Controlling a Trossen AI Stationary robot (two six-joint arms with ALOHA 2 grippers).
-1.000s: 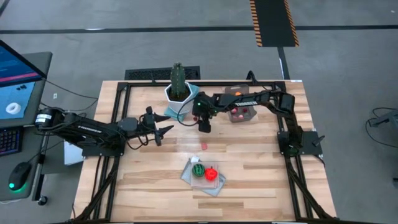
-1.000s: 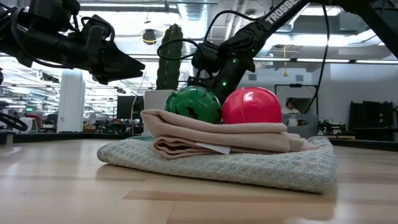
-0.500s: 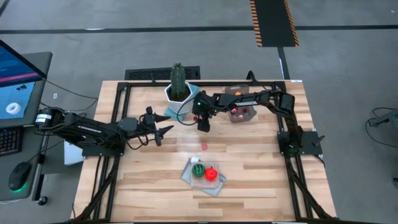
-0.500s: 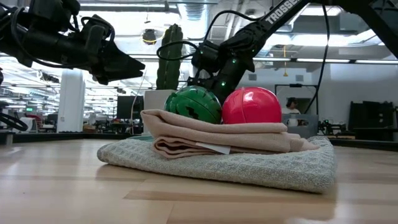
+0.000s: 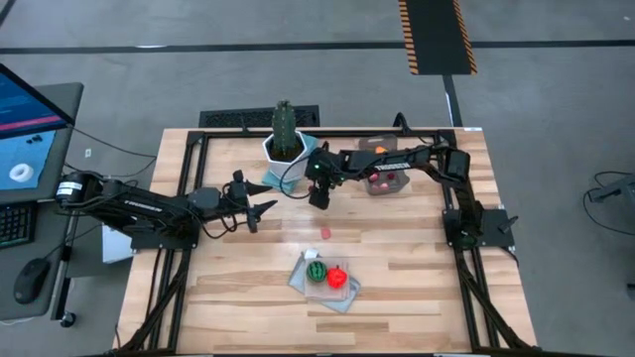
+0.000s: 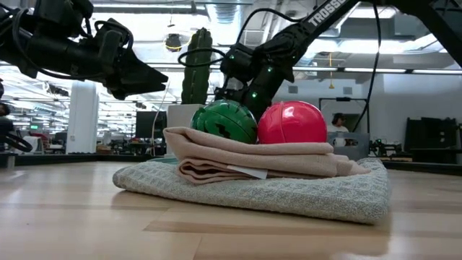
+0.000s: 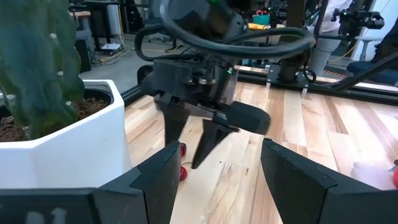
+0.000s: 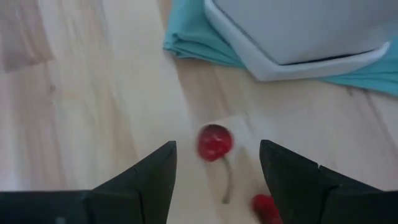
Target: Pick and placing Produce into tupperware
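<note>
Two small red berry pieces (image 8: 214,142) (image 8: 264,205) lie on the wood by the teal cloth (image 8: 199,43) under the white cactus pot (image 5: 285,149). My right gripper (image 5: 318,200) hangs open just above them, fingers slanting down, touching nothing. Another tiny red piece (image 5: 324,233) lies nearer the table's middle. A green ball (image 5: 316,270) and a red ball (image 5: 337,277) rest on a folded cloth (image 5: 347,294). The tupperware (image 5: 386,179) stands at the far right with red pieces inside. My left gripper (image 5: 266,209) waits open at mid-left, above the table.
The cactus in its white pot (image 6: 196,68) stands right beside my right gripper on the far side. My left gripper's fingers (image 7: 155,180) point level at the right gripper (image 7: 184,155) from close by. Bare wood lies between the folded cloth and both grippers.
My right gripper has rolled a little about its own pointing line and edged slightly toward the pot, staying open above the red pieces. Nothing on the table has moved.
</note>
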